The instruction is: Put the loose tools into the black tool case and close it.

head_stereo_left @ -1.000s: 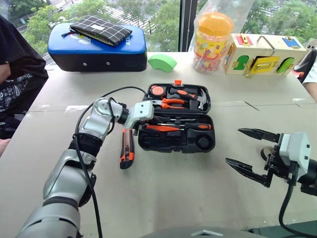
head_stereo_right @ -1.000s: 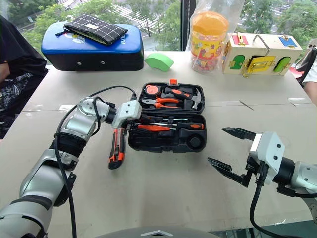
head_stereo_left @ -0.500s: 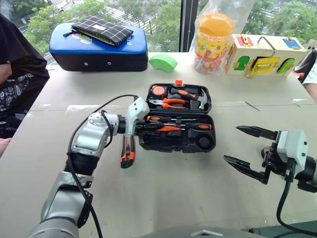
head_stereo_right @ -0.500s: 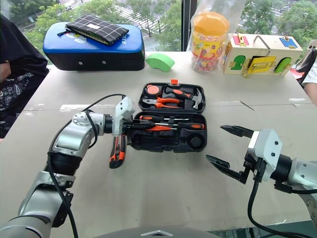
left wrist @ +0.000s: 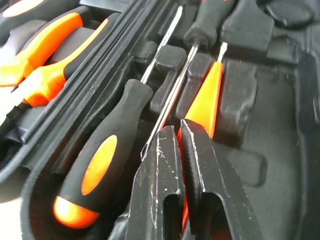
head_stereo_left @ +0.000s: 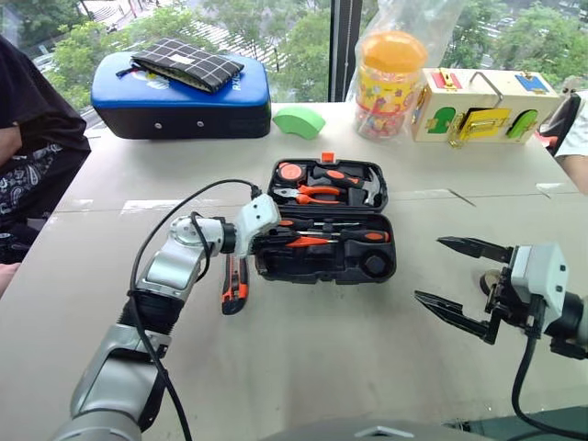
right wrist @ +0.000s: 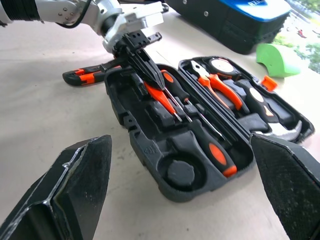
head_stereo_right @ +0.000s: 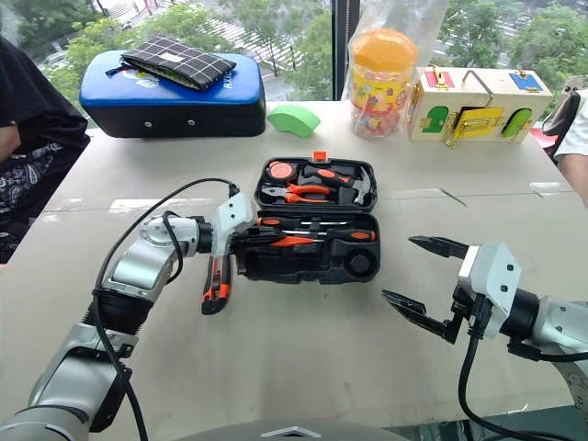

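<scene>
Orange screwdriver [left wrist: 202, 102] sits in the case under the shut left gripper [left wrist: 181, 131]. Right gripper [head_stereo_left: 459, 276] gapes empty. A tilt could leave the tool proud of its slot, blocking the lid.

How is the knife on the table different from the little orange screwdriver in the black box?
The black-and-orange utility knife lies loose on the table beside the black moulded-plastic tool case; the small all-orange screwdriver already sits inside it. The knife is two-coloured and untouched; the screwdriver is plain orange, with the shut left gripper over it.
</scene>
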{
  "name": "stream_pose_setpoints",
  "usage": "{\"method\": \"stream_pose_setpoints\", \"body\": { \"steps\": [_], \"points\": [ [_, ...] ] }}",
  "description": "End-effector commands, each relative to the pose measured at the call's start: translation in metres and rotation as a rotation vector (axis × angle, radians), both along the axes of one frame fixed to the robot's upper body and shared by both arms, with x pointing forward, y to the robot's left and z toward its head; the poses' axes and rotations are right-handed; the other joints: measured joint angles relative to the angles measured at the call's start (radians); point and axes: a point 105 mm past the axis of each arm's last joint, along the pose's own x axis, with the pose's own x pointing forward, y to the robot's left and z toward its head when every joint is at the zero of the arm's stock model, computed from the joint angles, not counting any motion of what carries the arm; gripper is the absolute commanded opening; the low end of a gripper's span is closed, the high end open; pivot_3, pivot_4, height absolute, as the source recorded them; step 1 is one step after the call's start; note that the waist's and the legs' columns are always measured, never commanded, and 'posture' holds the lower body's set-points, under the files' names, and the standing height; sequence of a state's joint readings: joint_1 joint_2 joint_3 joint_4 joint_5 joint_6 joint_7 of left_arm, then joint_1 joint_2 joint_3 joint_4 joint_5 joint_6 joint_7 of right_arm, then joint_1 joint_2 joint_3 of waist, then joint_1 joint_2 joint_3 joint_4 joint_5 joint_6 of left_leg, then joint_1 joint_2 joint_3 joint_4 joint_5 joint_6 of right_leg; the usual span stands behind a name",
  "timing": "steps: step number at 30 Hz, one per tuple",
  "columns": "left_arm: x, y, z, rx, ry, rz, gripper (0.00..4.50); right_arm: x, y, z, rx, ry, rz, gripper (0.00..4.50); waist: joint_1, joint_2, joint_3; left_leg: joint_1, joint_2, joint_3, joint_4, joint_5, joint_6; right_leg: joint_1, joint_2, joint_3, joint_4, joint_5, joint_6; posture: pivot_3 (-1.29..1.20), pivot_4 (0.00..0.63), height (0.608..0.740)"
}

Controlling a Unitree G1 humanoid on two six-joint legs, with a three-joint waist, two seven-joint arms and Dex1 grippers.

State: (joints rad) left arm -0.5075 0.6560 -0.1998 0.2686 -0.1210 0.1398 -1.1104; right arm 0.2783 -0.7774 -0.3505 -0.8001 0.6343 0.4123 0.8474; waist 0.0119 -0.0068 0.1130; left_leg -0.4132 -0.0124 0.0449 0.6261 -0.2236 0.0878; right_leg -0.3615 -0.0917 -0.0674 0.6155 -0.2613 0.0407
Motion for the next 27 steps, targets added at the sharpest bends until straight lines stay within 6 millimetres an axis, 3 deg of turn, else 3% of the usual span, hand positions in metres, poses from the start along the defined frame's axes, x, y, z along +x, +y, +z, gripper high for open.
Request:
{"method": "stream_pose_setpoints", "body": {
  "steps": [1, 7, 11, 14, 17, 20, 23, 25, 27],
  "points": [
    [-0.007, 0.033, -0.036, 0.142, 0.086, 0.057, 0.15, -0.002, 0.005, 0.006, 0.005, -0.04, 0.017, 4.5, 0.001, 0.001, -0.001, 0.0, 0.0, 0.0, 0.0, 0.0, 0.0, 0.0, 0.0, 0.0, 0.001, 0.0, 0.0, 0.0, 0.15, 0.74],
    [-0.007, 0.051, -0.034, 0.146, 0.041, 0.089, 0.15, 0.001, 0.005, 0.005, 0.009, -0.04, 0.027, 4.5, 0.001, 0.004, -0.002, 0.001, 0.001, 0.0, 0.0, -0.001, -0.002, 0.0, 0.0, 0.0, 0.003, 0.0, 0.0, 0.0, 0.15, 0.74],
    [0.005, 0.028, 0.023, -0.353, 0.025, 0.18, 0.15, 0.0, 0.009, 0.006, 0.019, -0.04, 0.047, 4.5, 0.002, 0.003, -0.001, 0.0, 0.001, 0.0, 0.001, -0.001, -0.003, -0.002, 0.0, 0.0, 0.003, 0.0, 0.0, 0.0, 0.15, 0.74],
    [-0.006, 0.042, 0.05, -0.569, 0.092, 0.282, 0.15, -0.004, 0.011, 0.007, 0.026, -0.035, 0.067, 4.5, 0.001, -0.008, 0.007, -0.003, 0.001, 0.0, 0.002, 0.001, 0.001, -0.005, 0.0, -0.001, 0.006, 0.0, 0.001, 0.0, 0.15, 0.74],
    [-0.031, 0.061, 0.057, -0.65, 0.102, 0.436, 0.94, -0.003, 0.011, 0.006, 0.026, -0.029, 0.074, 4.5, -0.009, -0.008, 0.008, -0.003, 0.001, 0.0, 0.002, 0.001, 0.0, -0.004, 0.0, 0.0, 0.005, 0.0, 0.002, 0.0, 0.15, 0.74],
    [-0.059, 0.07, 0.05, -0.597, 0.06, 0.626, 2.27, 0.0, 0.013, 0.005, 0.037, -0.025, 0.096, 4.5, -0.004, -0.007, 0.01, -0.001, 0.001, 0.0, 0.002, 0.0, 0.0, -0.001, 0.0, 0.0, 0.003, -0.001, 0.003, 0.0, 0.15, 0.74],
    [-0.081, 0.067, 0.041, -0.527, 0.041, 0.751, 3.58, 0.003, 0.014, 0.003, 0.043, -0.021, 0.117, 4.5, 0.006, -0.008, 0.011, -0.001, 0.001, 0.0, 0.003, -0.003, -0.004, 0.0, 0.0, 0.0, 0.003, -0.001, 0.001, 0.0, 0.15, 0.74],
    [-0.097, 0.061, 0.025, -0.438, 0.048, 0.831, 4.42, 0.006, 0.016, 0.003, 0.045, -0.02, 0.135, 4.5, 0.017, -0.009, 0.011, -0.001, 0.001, 0.0, 0.004, -0.003, -0.004, 0.0, 0.0, 0.0, 0.003, -0.001, 0.001, 0.0, 0.15, 0.74],
    [-0.108, 0.053, 0.011, -0.368, 0.069, 0.864, 4.42, 0.009, 0.016, 0.004, 0.044, -0.02, 0.149, 4.5, 0.017, -0.008, 0.012, -0.001, 0.0, 0.0, 0.004, -0.003, -0.004, 0.0, 0.0, 0.0, 0.003, -0.001, 0.001, 0.0, 0.15, 0.74]
  ]
}}
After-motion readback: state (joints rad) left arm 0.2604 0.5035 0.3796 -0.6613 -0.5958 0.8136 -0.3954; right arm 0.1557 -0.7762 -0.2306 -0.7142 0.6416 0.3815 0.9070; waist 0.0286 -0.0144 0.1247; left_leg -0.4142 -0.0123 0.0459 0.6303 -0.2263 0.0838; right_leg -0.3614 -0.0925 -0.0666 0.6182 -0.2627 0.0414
